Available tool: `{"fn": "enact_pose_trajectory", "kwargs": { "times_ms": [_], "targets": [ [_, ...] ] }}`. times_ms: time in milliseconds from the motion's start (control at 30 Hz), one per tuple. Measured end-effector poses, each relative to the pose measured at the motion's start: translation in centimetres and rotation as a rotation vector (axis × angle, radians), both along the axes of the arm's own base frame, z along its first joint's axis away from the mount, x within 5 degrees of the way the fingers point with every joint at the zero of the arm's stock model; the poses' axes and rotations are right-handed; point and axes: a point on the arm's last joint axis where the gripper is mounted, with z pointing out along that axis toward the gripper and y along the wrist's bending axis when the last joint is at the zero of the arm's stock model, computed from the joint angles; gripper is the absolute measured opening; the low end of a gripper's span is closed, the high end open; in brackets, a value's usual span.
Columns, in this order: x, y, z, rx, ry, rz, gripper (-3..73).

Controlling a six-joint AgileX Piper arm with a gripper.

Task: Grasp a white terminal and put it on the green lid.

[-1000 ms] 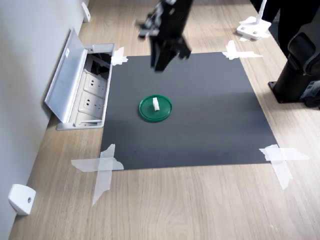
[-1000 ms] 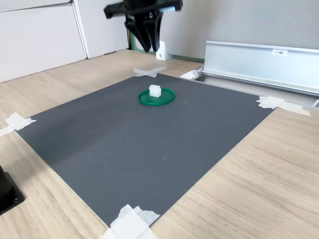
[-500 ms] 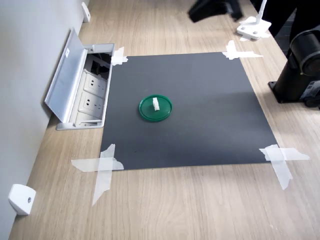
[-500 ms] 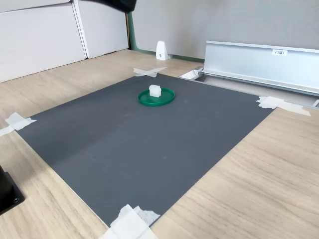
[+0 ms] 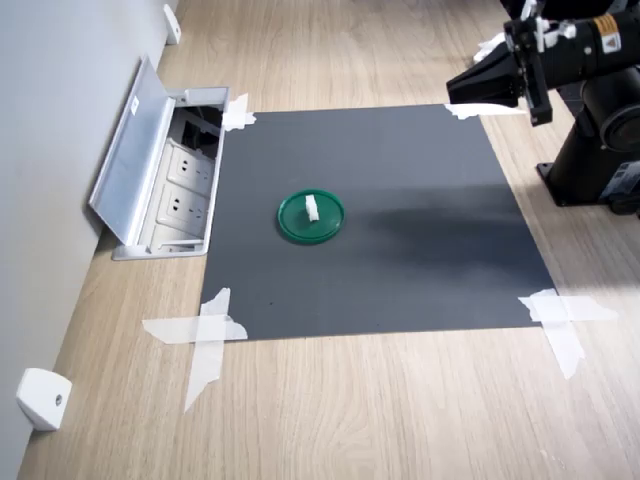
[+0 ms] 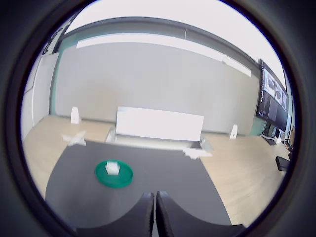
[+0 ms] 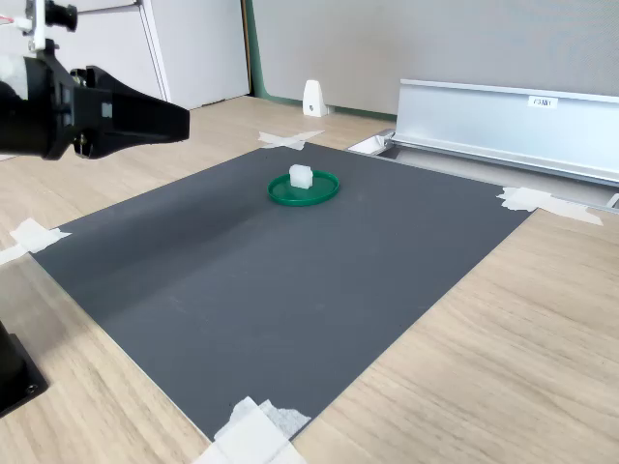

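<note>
In the first exterior view, a dark grey mat is taped at its corners to a pale wooden surface. The green lid lies flat on the mat, toward the first exterior view's left of centre. The white terminal stands on the lid, near its middle. The black gripper hangs in the air over the mat's far right corner, well apart from the lid, with its jaws pressed together and holding nothing. An open metal socket box sits against the wall at the first exterior view's left.

In the wrist view, the gripper shows two dark fingers touching along a thin seam, with nothing between them. Beyond them the green lid rests on the mat, the white terminal on top of it.

In the second exterior view, the gripper reaches in from the second exterior view's left, pointing toward the lid but well short of it. The green lid lies toward the mat's far side, carrying the white terminal.
</note>
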Motion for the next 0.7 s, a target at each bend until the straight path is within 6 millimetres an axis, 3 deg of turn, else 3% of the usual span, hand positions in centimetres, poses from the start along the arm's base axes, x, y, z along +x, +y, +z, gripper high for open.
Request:
{"fn": "enact_pose_trajectory", "kwargs": {
  "times_ms": [700],
  "targets": [
    [-0.28,-0.02,-0.15,0.003,-0.039,-0.006,-0.5]
  ]
}}
